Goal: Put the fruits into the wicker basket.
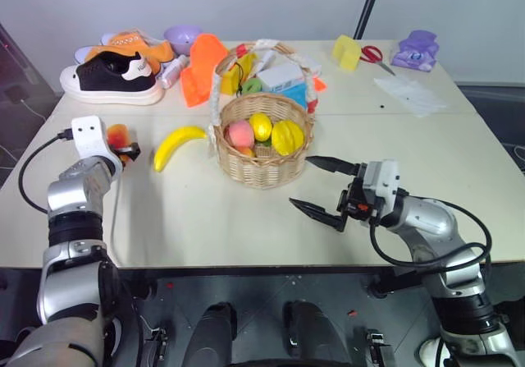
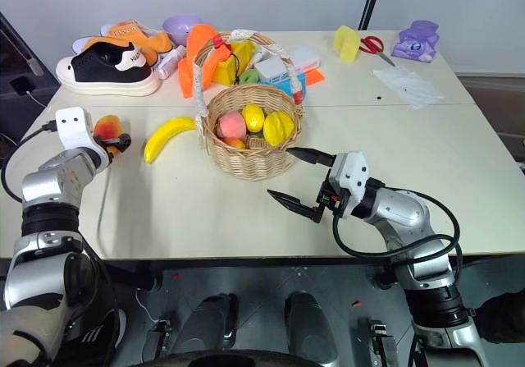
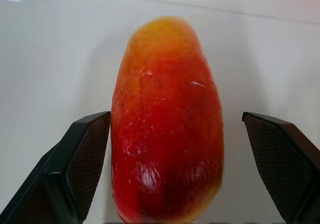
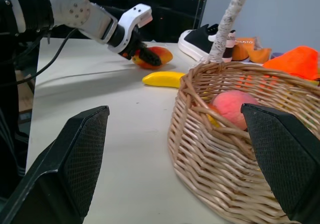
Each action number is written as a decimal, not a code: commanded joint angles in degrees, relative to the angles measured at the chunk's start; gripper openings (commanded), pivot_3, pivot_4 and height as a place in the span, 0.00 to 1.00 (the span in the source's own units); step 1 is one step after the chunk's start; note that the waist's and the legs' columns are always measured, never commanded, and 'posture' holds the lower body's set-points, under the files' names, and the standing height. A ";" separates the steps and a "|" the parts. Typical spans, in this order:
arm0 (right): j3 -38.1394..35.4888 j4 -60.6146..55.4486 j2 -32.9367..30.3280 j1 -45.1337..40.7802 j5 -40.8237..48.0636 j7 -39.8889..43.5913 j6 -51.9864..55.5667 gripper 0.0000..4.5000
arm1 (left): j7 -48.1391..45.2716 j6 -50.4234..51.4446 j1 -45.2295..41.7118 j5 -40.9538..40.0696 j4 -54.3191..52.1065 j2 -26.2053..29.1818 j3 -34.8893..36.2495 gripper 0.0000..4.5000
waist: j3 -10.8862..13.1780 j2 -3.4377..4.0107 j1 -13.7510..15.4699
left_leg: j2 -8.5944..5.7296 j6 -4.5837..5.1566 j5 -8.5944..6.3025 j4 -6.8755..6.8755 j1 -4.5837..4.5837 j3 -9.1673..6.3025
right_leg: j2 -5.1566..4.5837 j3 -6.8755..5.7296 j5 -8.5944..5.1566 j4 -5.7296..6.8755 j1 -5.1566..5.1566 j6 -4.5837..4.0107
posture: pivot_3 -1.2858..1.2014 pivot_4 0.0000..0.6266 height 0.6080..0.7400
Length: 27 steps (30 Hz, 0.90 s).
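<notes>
Red-orange mango [image 3: 167, 129] lies on the bench [image 1: 394, 162] between our left fingers [image 3: 85, 159], spread wide and not gripping it. Our right fingers [image 1: 316, 211] gape empty beside the wicker basket [image 1: 261, 168]; the banana [image 1: 176, 145] lies just left of the basket.

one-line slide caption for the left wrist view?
Open left pincer straddling the red-orange mango on the white table, fingers either side, not yet closed.
</notes>
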 commanded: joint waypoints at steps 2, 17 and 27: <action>-0.95 -2.02 -0.22 -0.91 0.25 -0.50 -0.33 1.00 | -1.09 -2.78 -1.09 0.42 1.30 0.69 0.08 0.81 | 0.00 0.00 0.05 | 0.00 0.00 0.00 0.00 0.00 0.00 | 0.00 0.00 0.00 0.00 0.00 0.00 | 0.52 0.24 1.00; -3.64 -2.12 0.57 -0.04 2.75 -2.81 0.77 1.00 | -15.17 3.54 14.05 -13.94 -37.42 2.11 2.15 0.45 | 0.00 0.00 -0.04 | 0.11 -0.01 0.00 -0.06 -0.02 -0.03 | -0.13 0.05 0.01 0.03 -0.06 -0.01 | 0.52 0.24 1.00; -6.43 1.06 3.67 -2.81 2.55 -9.01 1.27 1.00 | -24.38 19.99 10.63 -33.94 -58.79 -0.37 -11.27 0.45 | 0.00 0.16 0.04 | 0.01 -0.01 0.00 0.07 0.17 0.07 | -0.22 0.17 -0.13 -0.09 0.23 -0.25 | 0.52 0.24 1.00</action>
